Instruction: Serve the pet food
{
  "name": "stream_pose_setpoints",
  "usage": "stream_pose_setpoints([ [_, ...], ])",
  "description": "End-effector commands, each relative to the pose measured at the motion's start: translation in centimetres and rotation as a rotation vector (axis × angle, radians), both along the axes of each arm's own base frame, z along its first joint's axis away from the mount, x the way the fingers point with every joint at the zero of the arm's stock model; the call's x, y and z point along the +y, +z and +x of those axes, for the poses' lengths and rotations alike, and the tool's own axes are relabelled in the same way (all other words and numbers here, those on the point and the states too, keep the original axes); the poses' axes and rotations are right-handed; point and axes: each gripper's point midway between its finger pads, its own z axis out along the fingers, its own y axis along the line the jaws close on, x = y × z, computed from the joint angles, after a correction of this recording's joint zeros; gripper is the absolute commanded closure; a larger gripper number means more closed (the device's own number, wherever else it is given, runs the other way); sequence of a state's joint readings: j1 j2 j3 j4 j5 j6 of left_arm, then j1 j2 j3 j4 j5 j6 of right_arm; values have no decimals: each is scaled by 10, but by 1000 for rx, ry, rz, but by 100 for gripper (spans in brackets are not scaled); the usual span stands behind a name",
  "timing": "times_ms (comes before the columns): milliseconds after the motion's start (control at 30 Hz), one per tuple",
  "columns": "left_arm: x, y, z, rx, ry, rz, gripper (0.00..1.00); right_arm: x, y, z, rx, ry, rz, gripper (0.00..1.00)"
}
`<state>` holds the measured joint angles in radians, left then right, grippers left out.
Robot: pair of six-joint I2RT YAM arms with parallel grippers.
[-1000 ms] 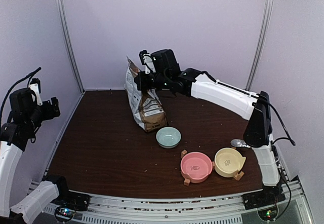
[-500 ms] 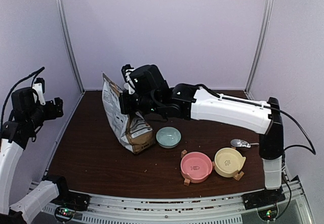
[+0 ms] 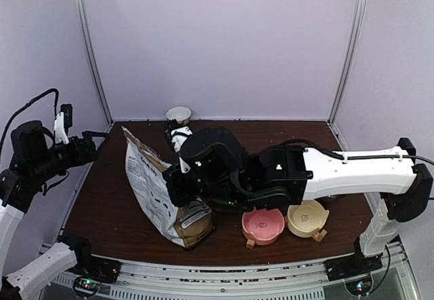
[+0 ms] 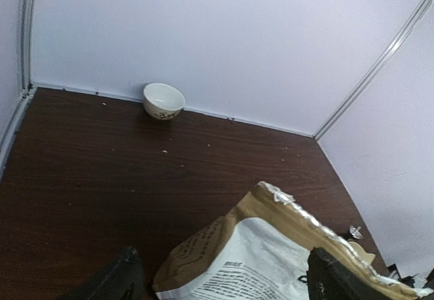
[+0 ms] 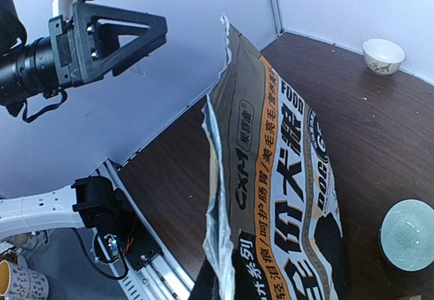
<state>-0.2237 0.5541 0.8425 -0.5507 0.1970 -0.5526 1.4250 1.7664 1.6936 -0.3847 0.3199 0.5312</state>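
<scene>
The brown-and-white printed bag (image 3: 154, 191) stands tilted at the front left of the table, its torn top (image 5: 227, 42) pointing at the left arm. My right gripper (image 3: 176, 186) is shut on the bag's open edge, seen at the bottom of the right wrist view (image 5: 234, 288). My left gripper (image 3: 93, 146) hangs open a little left of the bag's top corner, not touching it. In the left wrist view the bag's corner (image 4: 271, 239) shows between its spread fingers (image 4: 125, 276). The pet food is hidden inside the bag.
A pink bowl (image 3: 263, 224) and a yellow bowl (image 3: 306, 217) sit at the front right. A pale green bowl (image 5: 407, 235) is right of the bag, under my right arm in the top view. A white bowl (image 3: 178, 115) stands by the back wall. Small specks dot the table (image 4: 102, 164).
My right arm has swung the bag left and toward the front edge, uncovering the white bowl. The left gripper has come right toward the bag's top, its jaws slightly narrower.
</scene>
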Motion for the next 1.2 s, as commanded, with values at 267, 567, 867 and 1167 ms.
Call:
stream_pose_setpoints([
  [267,-63,-9,-26,157,-244,-275,13,17,37,-36,-21,118,100,75],
  [567,-79,-5,-32,192,-292,-319,14,-49,60,-7,-151,-8,2,27],
  [867,-60,-68,-28,316,-150,-239,27,-90,6,28,38,-63,6,30],
  [1167,-58,-150,-20,501,-90,-124,38,-81,-88,48,186,-25,-64,26],
])
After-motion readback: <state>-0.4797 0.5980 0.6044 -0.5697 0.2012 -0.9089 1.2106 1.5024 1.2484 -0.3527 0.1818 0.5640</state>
